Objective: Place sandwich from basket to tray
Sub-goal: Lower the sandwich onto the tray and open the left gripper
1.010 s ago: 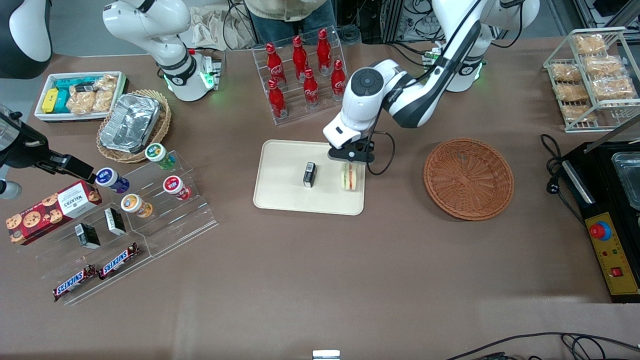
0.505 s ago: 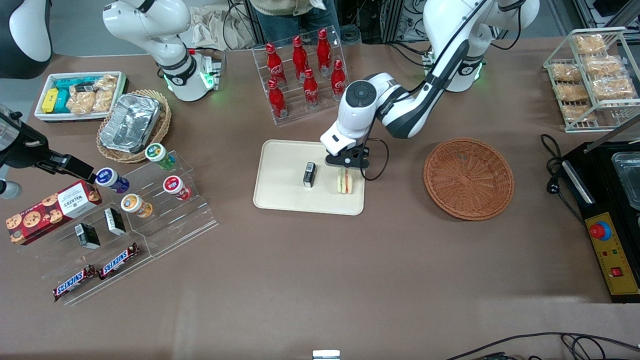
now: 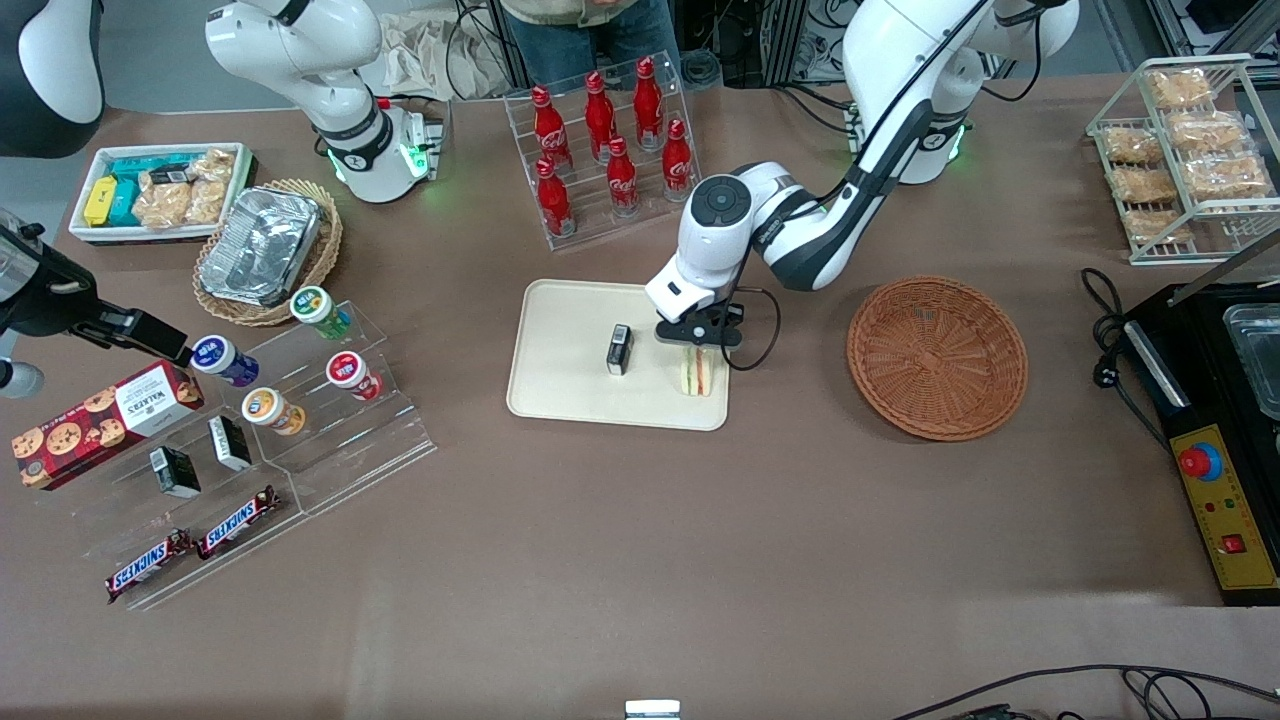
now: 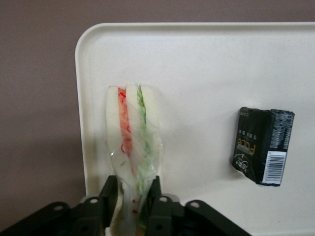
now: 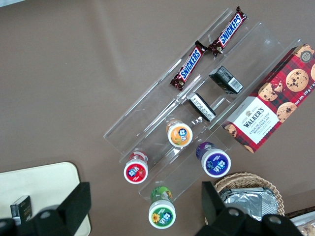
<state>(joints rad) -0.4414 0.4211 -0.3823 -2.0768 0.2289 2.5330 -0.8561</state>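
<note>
The sandwich (image 3: 697,374) is already on the tray (image 3: 560,400), standing on edge near the rim at the working arm's end, and the gripper (image 3: 699,338) is low over it with its 2 fingers (image 4: 109,192) opening around the wrapped wedge. So the carry looks done; what is left, by my reading, is to finish letting go and lift clear without tipping the wedge. Beside the sandwich, toward the parked arm's end of the tray, sits a small black carton (image 3: 619,349), well apart from it. Farther toward the working arm's end, the basket (image 3: 937,358) lies bare on the table. The front view gives this whole layout but hides the grip under the wrist; the left wrist view shows the sandwich (image 4: 132,142) between the black pads, its orange, red and green layers, the film wrap, and the carton (image 4: 263,145) lying flat on the tray (image 4: 206,64).
</note>
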